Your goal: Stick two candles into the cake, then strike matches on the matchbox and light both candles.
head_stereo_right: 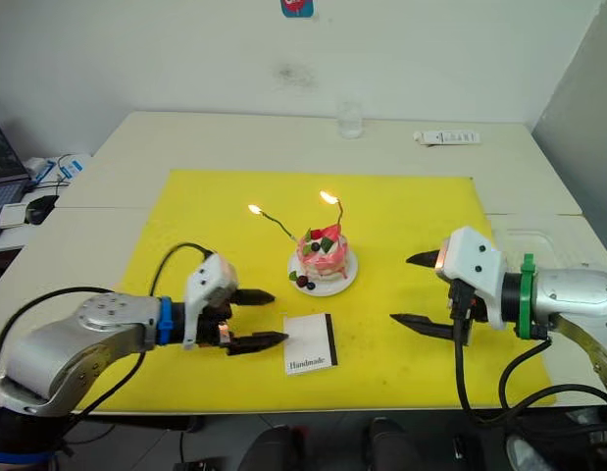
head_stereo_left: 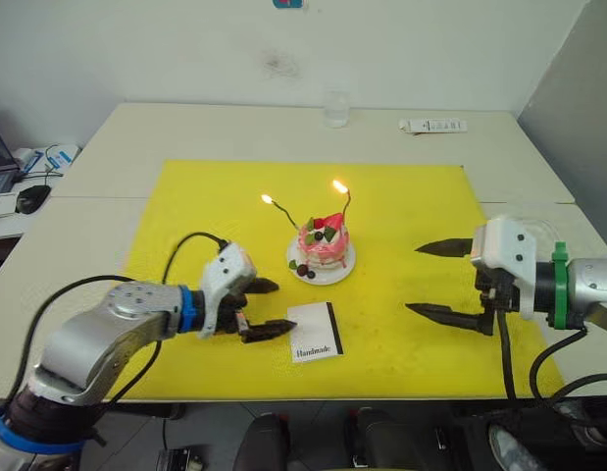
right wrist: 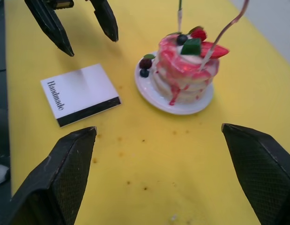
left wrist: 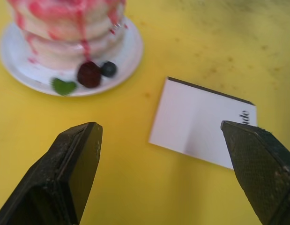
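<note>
The pink cake (head_stereo_left: 323,245) stands on its white plate (head_stereo_left: 339,271) in the middle of the yellow mat. Two thin wavy candles are stuck in it, and each carries a small flame: one leans left (head_stereo_left: 287,217), the other rises at the back (head_stereo_left: 348,204). In the right wrist view one candle is pinkish (right wrist: 224,35) and one greenish (right wrist: 180,11). The white matchbox (head_stereo_left: 316,332) lies flat in front of the cake. My left gripper (head_stereo_left: 284,305) is open just left of the matchbox and holds nothing. Right of the cake, my right gripper (head_stereo_left: 414,279) is wide open and empty. The matches are out of view.
A clear glass (head_stereo_left: 335,108) and a white remote (head_stereo_left: 432,126) sit near the table's far edge. A mouse (head_stereo_left: 33,198) and cables lie off to the left. The yellow mat (head_stereo_left: 205,196) has bare room on both sides of the cake.
</note>
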Robot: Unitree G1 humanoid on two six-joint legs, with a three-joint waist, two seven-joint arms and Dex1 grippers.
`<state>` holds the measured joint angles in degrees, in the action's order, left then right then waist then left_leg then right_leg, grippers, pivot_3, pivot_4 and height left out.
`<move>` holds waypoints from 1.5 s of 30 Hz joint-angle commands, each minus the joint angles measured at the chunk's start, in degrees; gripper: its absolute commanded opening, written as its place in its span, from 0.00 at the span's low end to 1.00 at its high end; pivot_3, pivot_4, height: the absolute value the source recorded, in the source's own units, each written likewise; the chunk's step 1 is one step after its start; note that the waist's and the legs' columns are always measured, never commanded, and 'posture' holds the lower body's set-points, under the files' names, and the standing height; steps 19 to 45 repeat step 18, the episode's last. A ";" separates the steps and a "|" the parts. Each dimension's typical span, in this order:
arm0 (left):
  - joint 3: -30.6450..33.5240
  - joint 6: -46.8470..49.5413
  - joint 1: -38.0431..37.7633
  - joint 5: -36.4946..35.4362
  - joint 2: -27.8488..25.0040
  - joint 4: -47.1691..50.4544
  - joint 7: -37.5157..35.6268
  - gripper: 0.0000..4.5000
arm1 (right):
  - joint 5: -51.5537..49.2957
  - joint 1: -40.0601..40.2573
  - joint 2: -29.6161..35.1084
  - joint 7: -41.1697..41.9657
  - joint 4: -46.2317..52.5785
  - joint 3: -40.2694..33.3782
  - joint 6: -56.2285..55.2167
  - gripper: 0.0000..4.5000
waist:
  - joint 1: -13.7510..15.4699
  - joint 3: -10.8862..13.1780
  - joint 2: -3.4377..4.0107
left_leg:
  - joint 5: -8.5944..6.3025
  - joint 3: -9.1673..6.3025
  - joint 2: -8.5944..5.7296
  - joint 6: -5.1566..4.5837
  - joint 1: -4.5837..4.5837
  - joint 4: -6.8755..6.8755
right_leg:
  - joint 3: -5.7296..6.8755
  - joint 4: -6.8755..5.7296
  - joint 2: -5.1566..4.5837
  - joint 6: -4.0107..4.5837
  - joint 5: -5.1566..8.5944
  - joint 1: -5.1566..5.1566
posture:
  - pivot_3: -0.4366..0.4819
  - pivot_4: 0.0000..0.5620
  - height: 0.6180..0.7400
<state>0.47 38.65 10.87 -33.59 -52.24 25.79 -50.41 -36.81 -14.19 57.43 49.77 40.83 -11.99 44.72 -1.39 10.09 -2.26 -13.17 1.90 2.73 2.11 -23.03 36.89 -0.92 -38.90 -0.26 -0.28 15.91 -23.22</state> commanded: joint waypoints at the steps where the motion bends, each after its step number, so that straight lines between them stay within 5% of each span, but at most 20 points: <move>1: 8.68 -7.22 -1.26 2.65 -1.05 -2.46 -0.62 1.00 | 0.40 -0.84 -0.23 -0.77 -0.81 -6.54 -3.81 1.00 | 0.00 0.01 0.01 | 0.00 0.00 0.00 0.00 0.00 0.00 | 0.00 0.00 0.00 0.00 0.00 0.00 | 0.48 0.27 1.00; 6: 14.86 -14.65 -3.25 9.91 -3.87 -7.85 0.50 1.00 | 0.69 3.60 2.06 5.21 -4.10 -16.64 -8.37 1.00 | 0.07 0.03 0.00 | 0.00 0.02 0.00 -0.01 0.00 -0.04 | 0.02 0.02 0.00 0.01 0.01 -0.01 | 0.48 0.27 1.00; 12: 19.23 -16.96 -7.82 10.45 -5.44 -9.75 -3.38 1.00 | 1.90 13.45 6.30 14.78 -8.17 -27.18 -9.84 1.00 | 0.24 0.03 0.00 | -0.01 0.10 0.00 -0.01 0.00 -0.06 | 0.00 0.06 -0.11 0.00 0.03 0.00 | 0.48 0.27 1.00; 45: 21.73 -16.85 -9.92 8.51 -4.58 -10.63 -5.92 1.00 | 3.02 16.68 4.98 16.08 -9.21 -26.48 -12.75 1.00 | 0.13 0.03 0.00 | -0.01 0.08 0.05 -0.01 0.08 -0.05 | 0.04 -0.07 -0.12 0.02 0.02 0.01 | 0.48 0.27 1.00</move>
